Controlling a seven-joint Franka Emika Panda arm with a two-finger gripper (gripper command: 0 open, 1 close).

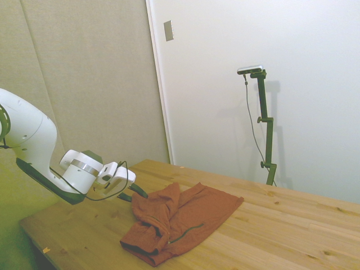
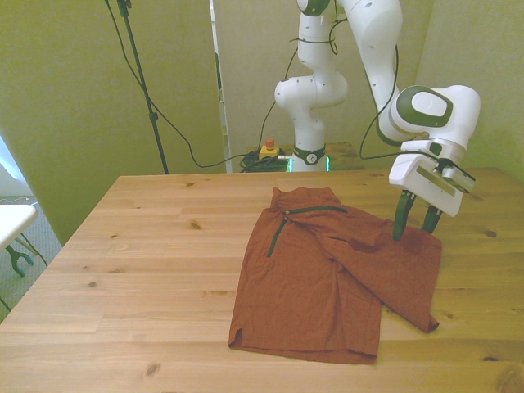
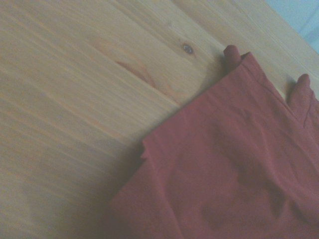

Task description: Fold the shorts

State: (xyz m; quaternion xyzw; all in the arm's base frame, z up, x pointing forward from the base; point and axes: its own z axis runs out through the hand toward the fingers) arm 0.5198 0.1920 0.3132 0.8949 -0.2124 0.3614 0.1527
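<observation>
Hovering at the edge of the shorts [image 2: 332, 274] toward the front view's right, the gripper [image 2: 416, 224] had its two dark fingers spread apart and angled down, with nothing between them; the tips sat at or just above the cloth, and contact could not be judged from either wide view. The rust-red shorts lay on the wooden tabletop [image 2: 139, 262], partly doubled over, one layer crossing the other diagonally and a thin dark zip-like line [image 2: 278, 232] showing near the end farthest from the camera. From the side, the garment [image 1: 180, 222] was bunched higher at the end nearest the gripper [image 1: 138, 193]. The wrist camera showed a cloth corner [image 3: 239, 164] lying flat against bare wood.

Judged from this, the step in hand was taking hold of that edge for a fold. It would go best if the fingers straddled the hem and pinched the top layer only, close to the corner, then lifted just enough to clear the fabric beneath and carried it squarely across, since soft cloth would likely drag and skew if pulled low or off-line.

Counted: one pair of shorts, one arm, one gripper, one tabletop
</observation>
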